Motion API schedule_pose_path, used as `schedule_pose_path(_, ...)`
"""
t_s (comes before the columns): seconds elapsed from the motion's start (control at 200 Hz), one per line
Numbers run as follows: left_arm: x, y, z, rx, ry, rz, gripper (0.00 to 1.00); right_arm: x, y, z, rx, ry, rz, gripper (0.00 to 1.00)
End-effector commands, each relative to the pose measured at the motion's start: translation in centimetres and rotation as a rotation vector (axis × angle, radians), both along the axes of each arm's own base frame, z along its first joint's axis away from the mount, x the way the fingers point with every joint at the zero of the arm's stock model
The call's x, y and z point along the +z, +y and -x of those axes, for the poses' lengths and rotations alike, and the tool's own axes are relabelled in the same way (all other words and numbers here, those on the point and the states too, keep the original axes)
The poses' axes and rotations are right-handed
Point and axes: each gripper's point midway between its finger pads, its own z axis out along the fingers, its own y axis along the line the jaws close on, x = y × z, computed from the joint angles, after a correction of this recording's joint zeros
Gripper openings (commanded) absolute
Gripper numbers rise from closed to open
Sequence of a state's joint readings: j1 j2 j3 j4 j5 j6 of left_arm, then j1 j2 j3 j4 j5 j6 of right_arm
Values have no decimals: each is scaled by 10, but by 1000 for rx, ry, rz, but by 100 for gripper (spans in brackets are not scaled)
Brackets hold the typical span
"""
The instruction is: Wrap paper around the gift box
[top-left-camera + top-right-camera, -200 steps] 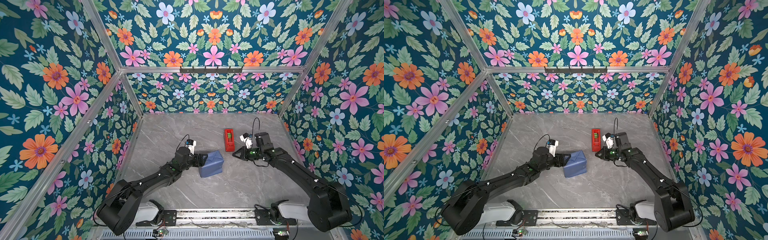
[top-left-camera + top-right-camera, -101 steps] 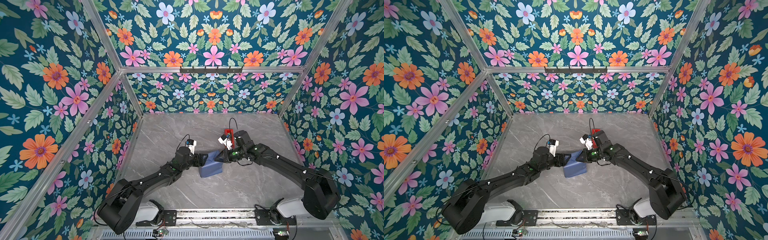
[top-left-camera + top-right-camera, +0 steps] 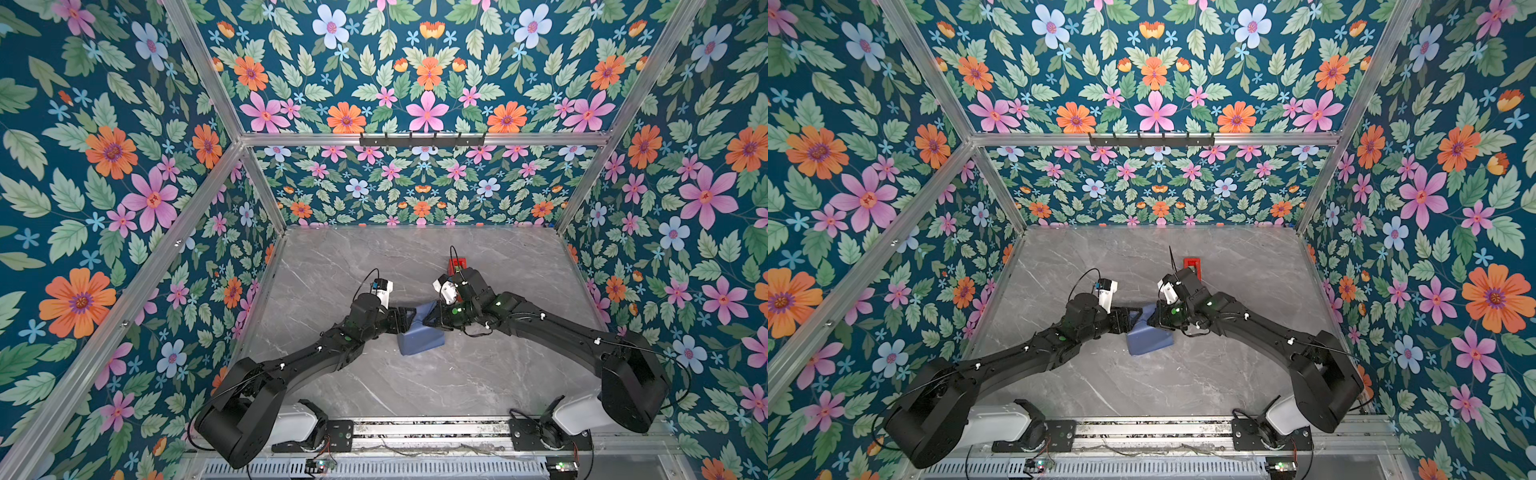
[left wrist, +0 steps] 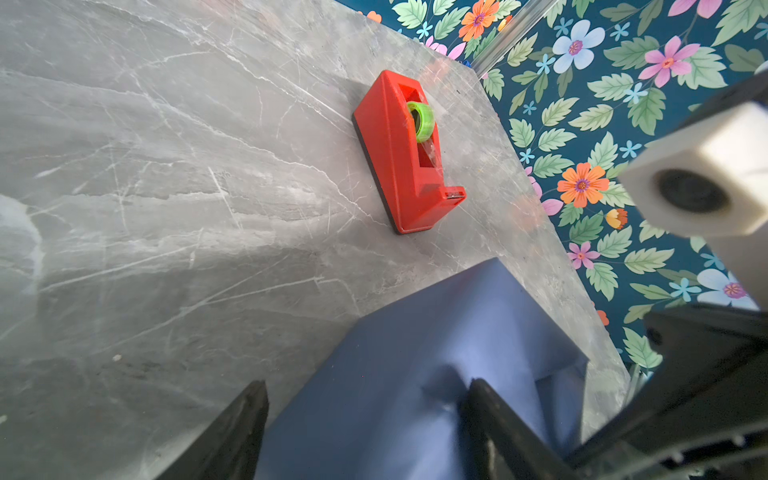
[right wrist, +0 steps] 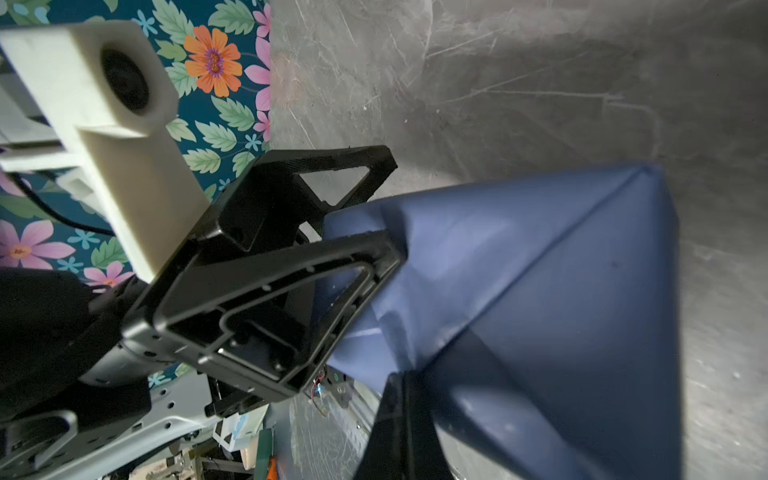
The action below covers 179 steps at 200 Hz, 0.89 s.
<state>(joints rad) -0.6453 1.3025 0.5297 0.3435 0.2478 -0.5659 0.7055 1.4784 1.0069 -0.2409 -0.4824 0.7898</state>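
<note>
The paper [image 3: 419, 338] [image 3: 1148, 338], slate blue side out, is folded round a parcel that stands tilted at mid-table. The gift box itself is hidden inside it. My left gripper [image 3: 409, 320] [image 3: 1133, 320] [image 4: 365, 386] holds the parcel's left end with its jaws wide apart, and one finger [image 5: 374, 249] dents a fold. The paper [image 4: 415, 374] fills the gap between those fingers. My right gripper [image 3: 428, 322] [image 3: 1152, 322] [image 5: 397, 378] is shut, its tip against the paper [image 5: 540, 270] on the parcel's right side. I see nothing between its fingers.
A red tape dispenser [image 3: 457, 263] [image 3: 1192, 264] [image 4: 405, 153] with a green roll lies on the grey marble table [image 3: 478, 374], just behind my right wrist. Floral walls close in the back and both sides. A metal rail [image 3: 428, 428] runs along the front edge.
My right gripper has swung left from beside the tape dispenser to the parcel's right side, staying shut. The left arm and the parcel have not moved.
</note>
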Motion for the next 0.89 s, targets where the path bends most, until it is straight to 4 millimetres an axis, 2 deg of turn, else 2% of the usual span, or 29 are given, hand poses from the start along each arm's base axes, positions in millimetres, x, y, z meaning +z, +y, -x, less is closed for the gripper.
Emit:
schedule_pose_path(0.0, -40, 16, 19, -13, 118, -137, 77, 0, 1, -8, -84, 29, -17, 0)
schedule_pose_path(0.445, -39, 16, 19, -14, 113, -139, 77, 11, 8, -1, -99, 102, -83, 0)
schedule_pose_path(0.73, -38, 16, 19, -16, 109, -139, 77, 24, -4, 2, -109, 60, -53, 0)
schedule_pose_path(0.89, -38, 16, 19, -15, 110, -139, 77, 26, 2, 1, -101, 76, -79, 0)
